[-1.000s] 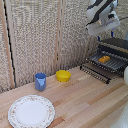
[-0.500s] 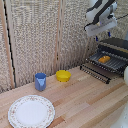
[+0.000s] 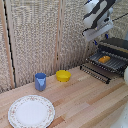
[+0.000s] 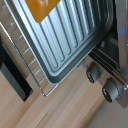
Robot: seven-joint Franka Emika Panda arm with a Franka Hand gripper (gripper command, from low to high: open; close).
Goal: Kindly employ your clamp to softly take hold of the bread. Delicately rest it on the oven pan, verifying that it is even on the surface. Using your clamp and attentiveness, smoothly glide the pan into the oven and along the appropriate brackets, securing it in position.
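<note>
With the bread (image 3: 104,59) now lying on the oven pan (image 3: 111,64) at the oven (image 3: 116,50) mouth, the clamp (image 3: 96,41) has lifted clear, apparently empty, its spread unclear, leaving the slide-in.

1. I work in what looks like a mock kitchen set up for testing.
2. A pale wooden table (image 3: 85,100) fills the scene, like a kitchen counter.
3. On it, at the exterior view's right, stands a toaster oven (image 3: 114,52) with knobs (image 4: 112,90) on its front.
4. Tableware is laid out: a patterned plate (image 3: 31,111) near the front, a blue cup (image 3: 40,81) and a yellow bowl (image 3: 63,76) farther back.
5. Behind the table hangs a woven screen (image 3: 37,40) rather than a kitchen wall, which suggests a staged space.
</note>
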